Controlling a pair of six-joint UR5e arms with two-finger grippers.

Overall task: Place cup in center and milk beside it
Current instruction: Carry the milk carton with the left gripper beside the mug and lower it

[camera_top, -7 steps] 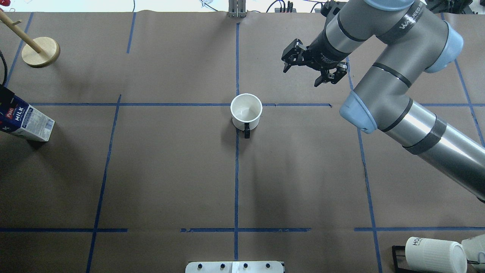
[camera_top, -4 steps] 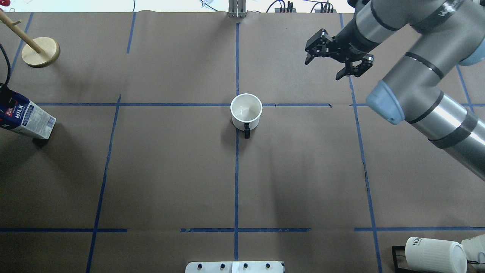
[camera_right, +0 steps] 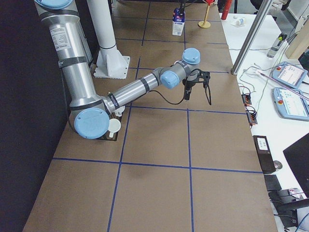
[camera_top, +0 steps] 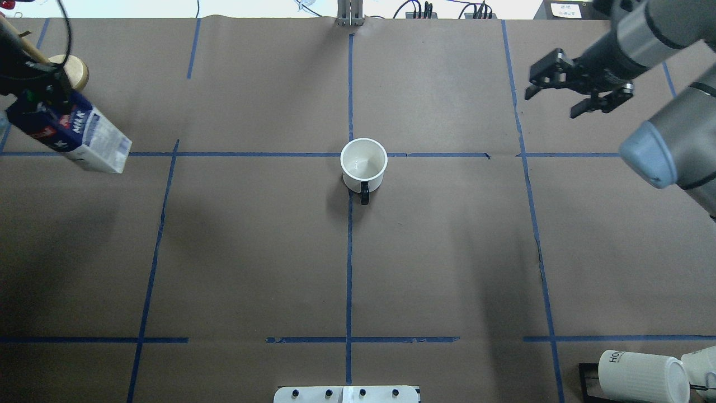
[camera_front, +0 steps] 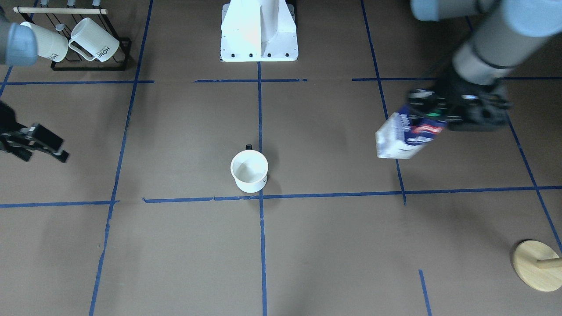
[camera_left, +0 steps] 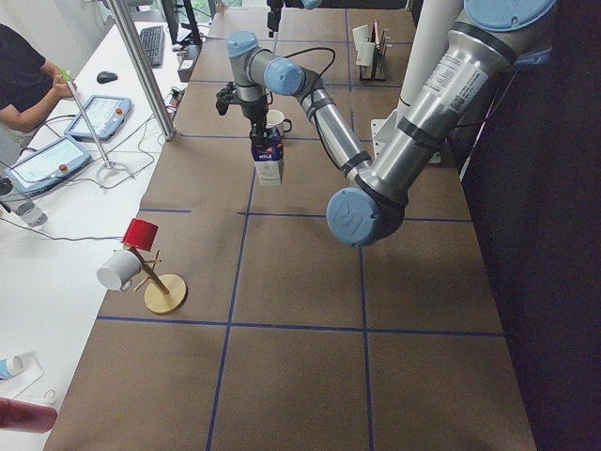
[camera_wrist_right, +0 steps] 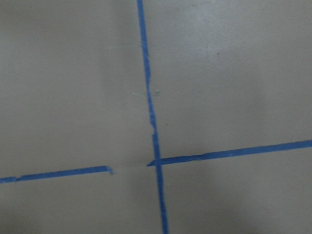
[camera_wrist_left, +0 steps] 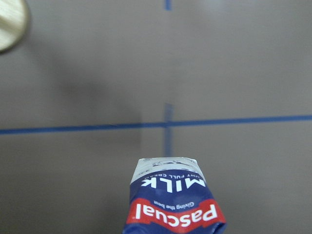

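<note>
- Left gripper (camera_top: 42, 92) is clamped on the top of the milk (camera_top: 84, 137), which hangs roughly upright, seemingly lifted, at the far left.
- Cup (camera_top: 363, 163) stands on the center (camera_top: 319, 168), well to the milk's right.
- Only brown table top with blue tape lines shows between them; right gripper (camera_top: 576, 92), jaws apart and empty, hovers far right.

Overhead and front views face opposite ways, share cup (camera_top: 363, 164); wrist cameras close, looking down.
</note>
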